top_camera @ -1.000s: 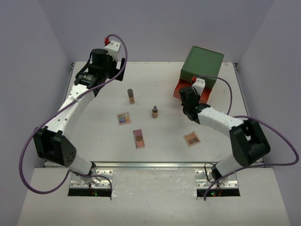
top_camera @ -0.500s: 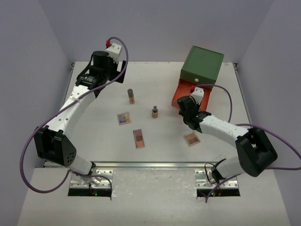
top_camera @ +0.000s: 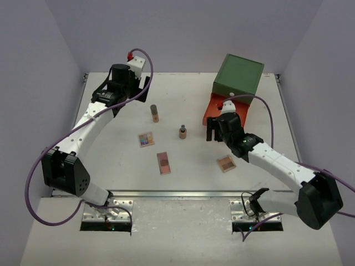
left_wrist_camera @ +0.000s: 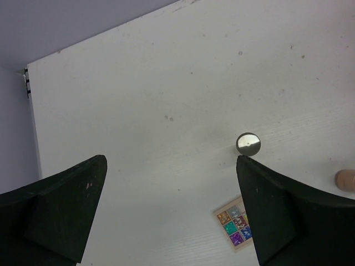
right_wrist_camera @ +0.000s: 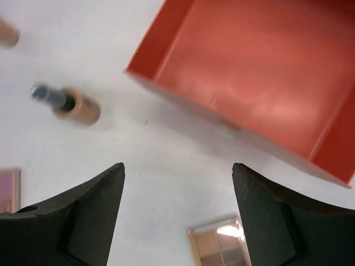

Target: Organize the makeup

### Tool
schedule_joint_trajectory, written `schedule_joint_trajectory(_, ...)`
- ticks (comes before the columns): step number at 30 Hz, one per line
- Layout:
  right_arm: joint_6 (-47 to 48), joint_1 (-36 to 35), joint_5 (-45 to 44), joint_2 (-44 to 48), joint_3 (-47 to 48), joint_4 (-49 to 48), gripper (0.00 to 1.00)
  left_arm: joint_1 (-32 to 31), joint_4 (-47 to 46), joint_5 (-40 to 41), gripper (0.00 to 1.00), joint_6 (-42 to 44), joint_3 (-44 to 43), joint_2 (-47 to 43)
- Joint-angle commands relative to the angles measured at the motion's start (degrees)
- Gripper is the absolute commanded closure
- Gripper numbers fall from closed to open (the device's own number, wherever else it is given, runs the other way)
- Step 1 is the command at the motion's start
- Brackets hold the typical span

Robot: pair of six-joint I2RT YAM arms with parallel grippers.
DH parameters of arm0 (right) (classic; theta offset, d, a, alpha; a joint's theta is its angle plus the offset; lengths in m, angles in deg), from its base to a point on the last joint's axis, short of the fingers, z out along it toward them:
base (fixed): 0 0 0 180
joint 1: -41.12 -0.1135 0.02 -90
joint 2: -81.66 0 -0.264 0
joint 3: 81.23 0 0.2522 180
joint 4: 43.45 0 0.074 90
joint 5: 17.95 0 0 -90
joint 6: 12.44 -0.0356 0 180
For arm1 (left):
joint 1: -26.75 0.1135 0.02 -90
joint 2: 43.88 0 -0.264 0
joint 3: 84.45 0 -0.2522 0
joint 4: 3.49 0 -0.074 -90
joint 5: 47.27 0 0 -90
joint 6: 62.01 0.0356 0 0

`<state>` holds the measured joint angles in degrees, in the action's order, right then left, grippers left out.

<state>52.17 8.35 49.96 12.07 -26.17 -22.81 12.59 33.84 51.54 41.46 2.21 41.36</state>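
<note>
Wide-apart jaws frame an open orange drawer, a tan tube and a brown palette.

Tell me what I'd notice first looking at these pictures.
The big green box at the far right of the table, its orange drawer pulled open, with the right arm beside it, jaws open. Then, scattered mid-table, two tan tubes, a multicolour palette and two pink-brown palettes.

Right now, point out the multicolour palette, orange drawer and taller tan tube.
multicolour palette (top_camera: 146,138), top external view, centre of its face.
orange drawer (right_wrist_camera: 260,66), right wrist view, bare inner floor.
taller tan tube (top_camera: 155,114), top external view, mid-body.
</note>
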Motion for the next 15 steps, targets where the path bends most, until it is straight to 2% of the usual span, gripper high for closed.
schedule_joint_trajectory(1, 9.1, -0.3, 17.0, 4.0, 0.8, 13.9, 0.18, 0.7, -2.7, 0.5, 0.00, 0.6, 0.4, -0.2)
schedule_joint_trajectory(2, 10.3, -0.3, 18.0, 4.3, 0.4, 15.1, 0.13, 0.6, -2.7, 0.6, 0.00, 0.7, 0.4, -0.2)
schedule_joint_trajectory(3, 12.0, -0.3, 21.7, 4.2, 0.2, 19.3, 0.04, 0.7, -2.7, 0.7, 0.00, 0.7, 0.4, 0.0)
schedule_joint_trajectory(4, 12.6, -0.3, 23.2, 3.7, 0.2, 23.5, 0.01, 0.7, -2.7, 0.8, 0.00, 0.7, 0.3, 0.1)
schedule_joint_trajectory(10, 14.3, -0.3, 14.5, 3.0, -2.4, 28.8, 0.01, 0.7, -2.1, 0.3, 0.00, 0.7, 0.2, 0.2)
schedule_joint_trajectory(15, 13.5, -0.3, 14.1, -1.3, -1.6, 28.2, 0.01, 0.7, -2.0, 0.2, 0.00, 0.8, 0.4, -0.5)
